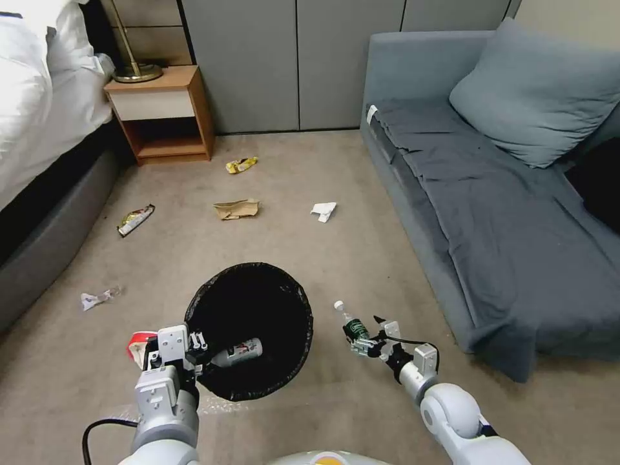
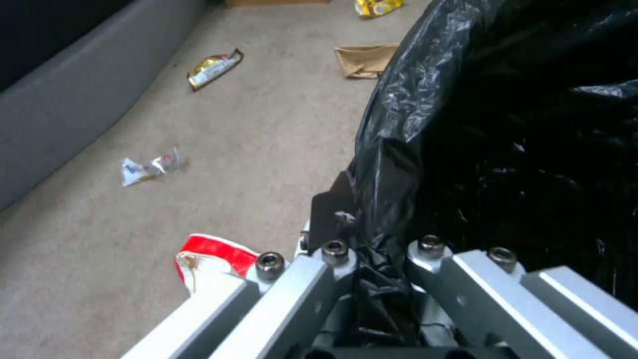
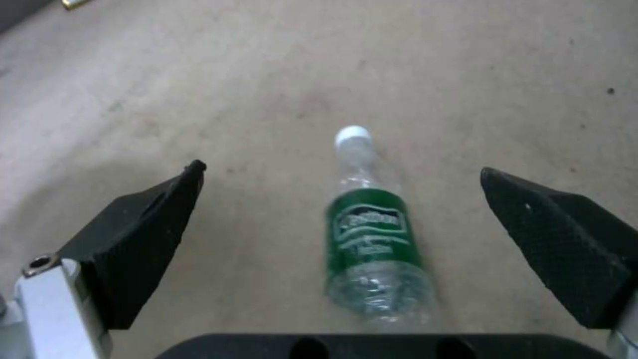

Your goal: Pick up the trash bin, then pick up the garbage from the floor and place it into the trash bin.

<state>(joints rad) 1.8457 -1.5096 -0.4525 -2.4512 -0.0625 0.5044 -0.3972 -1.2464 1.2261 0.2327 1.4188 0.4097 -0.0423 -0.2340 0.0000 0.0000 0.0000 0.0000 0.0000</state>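
Note:
The trash bin (image 1: 258,303), lined with a black bag (image 2: 505,124), is in front of me with a plastic bottle (image 1: 240,352) lying inside. My left gripper (image 1: 197,352) is shut on its left rim, pinching the bag (image 2: 374,244). My right gripper (image 1: 369,336) is low over the floor (image 1: 361,258), to the right of the bin. It is open, with a clear green-labelled bottle (image 3: 372,234) lying on the carpet between its black fingers (image 3: 139,239). The bottle's white cap (image 1: 338,305) points away from me.
More garbage lies on the carpet: a red-white wrapper (image 2: 216,254) beside my left wrist, a small clear wrapper (image 1: 98,298), a dark wrapper (image 1: 135,219), a brown paper bag (image 1: 236,208), a yellow wrapper (image 1: 241,165), white paper (image 1: 323,210). A bed (image 1: 39,161) stands left, a nightstand (image 1: 165,116) behind, a sofa (image 1: 491,206) right.

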